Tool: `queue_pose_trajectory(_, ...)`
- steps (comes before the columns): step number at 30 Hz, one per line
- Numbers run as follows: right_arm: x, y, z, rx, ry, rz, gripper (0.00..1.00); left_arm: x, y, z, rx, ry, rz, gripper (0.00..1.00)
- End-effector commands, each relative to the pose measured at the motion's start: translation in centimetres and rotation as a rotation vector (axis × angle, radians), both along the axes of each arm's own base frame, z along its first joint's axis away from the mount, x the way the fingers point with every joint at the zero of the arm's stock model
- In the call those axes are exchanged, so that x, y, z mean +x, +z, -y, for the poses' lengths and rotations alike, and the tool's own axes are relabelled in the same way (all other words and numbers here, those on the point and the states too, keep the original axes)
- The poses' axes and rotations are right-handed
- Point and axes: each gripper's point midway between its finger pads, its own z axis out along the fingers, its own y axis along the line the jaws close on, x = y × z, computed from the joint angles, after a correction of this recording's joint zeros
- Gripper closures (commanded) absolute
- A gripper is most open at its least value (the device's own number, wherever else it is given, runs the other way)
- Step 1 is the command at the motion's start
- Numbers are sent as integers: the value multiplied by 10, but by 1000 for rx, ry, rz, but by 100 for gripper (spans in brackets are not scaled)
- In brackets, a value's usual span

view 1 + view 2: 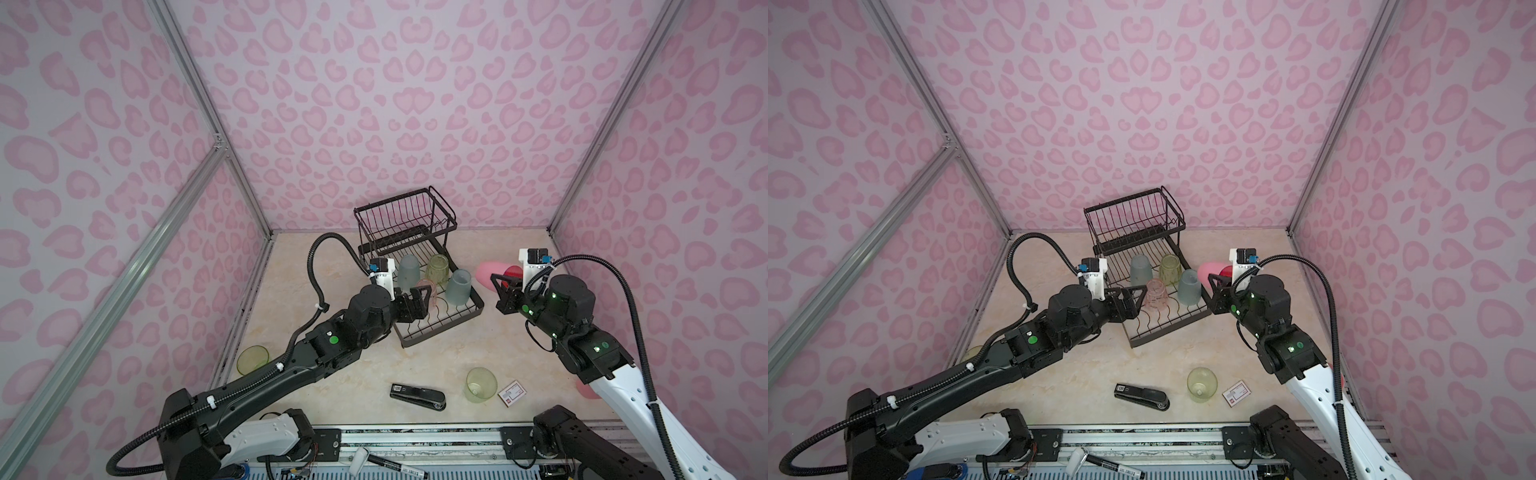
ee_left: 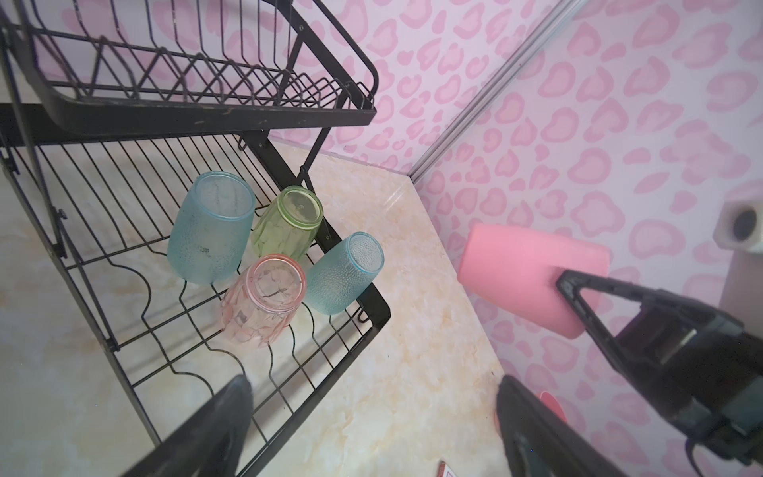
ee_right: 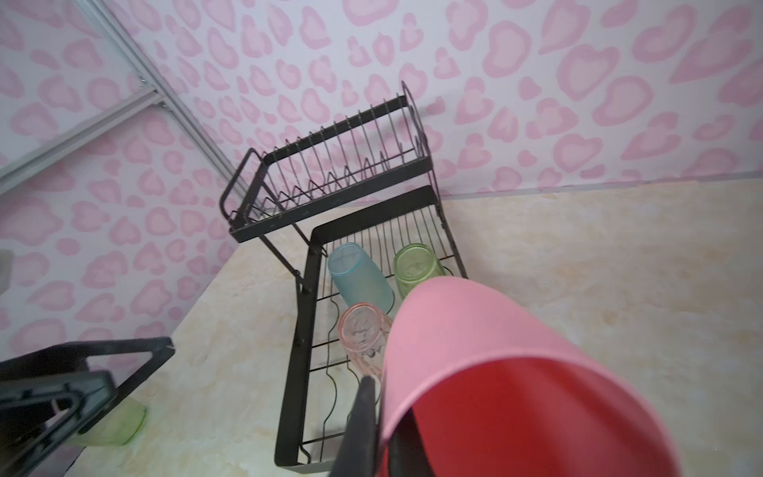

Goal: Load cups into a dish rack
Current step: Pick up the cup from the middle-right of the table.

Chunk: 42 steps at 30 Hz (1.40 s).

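Far left: yellow-green cup (image 1: 252, 359) on the tabletop (image 1: 419, 365) against the left wall, partly behind the left arm. Not in the rack.

Next, left end effector (image 1: 417, 302): jaws spread wide, nothing between them. It sits at the left side of the dish rack (image 1: 442, 326), by the lower tray. The left wrist view looks past both fingers (image 2: 225, 421) onto that tray.

The lower tray holds four cups, all upside down and packed close together toward its back-right part:
- teal cup (image 1: 408, 272), back left
- green cup (image 1: 438, 269), back right
- ribbed pink cup (image 1: 428, 291), in front
- second teal cup (image 1: 458, 286), at the right rim

Front of the tabletop, well apart from the rack:
- black stapler (image 1: 417, 397)
- another yellow-green cup (image 1: 481, 384), mouth toward the camera; upright or tipped, can't tell
- small red-and-white card (image 1: 512, 394), just beside that cup

Then right end effector (image 1: 503, 286): clamped on the rim of the opaque pink cup (image 1: 489, 272). The right wrist view shows one finger inside the mouth and one outside. The cup is on its side in the air, base pointing at the rack. It is just right of the lower tray and not touching it.

Far right: pink object (image 1: 585, 390), mostly hidden under the right arm. Can't tell what it is.
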Motion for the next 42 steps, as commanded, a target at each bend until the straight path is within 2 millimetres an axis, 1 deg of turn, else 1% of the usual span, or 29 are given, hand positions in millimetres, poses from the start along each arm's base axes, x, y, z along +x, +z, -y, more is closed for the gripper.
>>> queue_pose_trajectory(1,-7,26,-22,89,127,113,100,3,13,-3,-130,44,-71,6)
queue_pose_trajectory(5,-12,30,-35,118,212,151,100,12,26,0,-231,73,-114,6)
queue_pose_trajectory(7,-12,31,-43,133,258,170,100,17,27,3,-271,78,-150,6)
queue_pose_trajectory(11,-4,23,-57,132,320,155,100,27,31,7,-363,92,-214,5)
queue_pose_trajectory(14,-5,16,-68,138,384,168,100,31,38,11,-414,87,-229,5)
queue_pose_trajectory(17,-9,15,-70,153,408,222,100,34,45,15,-464,86,-251,5)
queue_pose_trajectory(22,-17,20,-68,171,423,319,100,32,55,14,-548,100,-301,4)
queue_pose_trajectory(27,-28,33,-69,219,457,406,100,29,61,12,-654,112,-374,4)
queue_pose_trajectory(30,-31,36,-68,229,461,435,100,28,68,11,-681,115,-386,5)
queue_pose_trajectory(33,-34,43,-71,244,474,465,100,27,70,9,-708,126,-404,5)
queue_pose_trajectory(37,-37,52,-79,254,497,494,100,25,67,12,-729,125,-453,5)
queue_pose_trajectory(42,-44,58,-101,235,557,509,100,24,64,16,-741,120,-491,5)
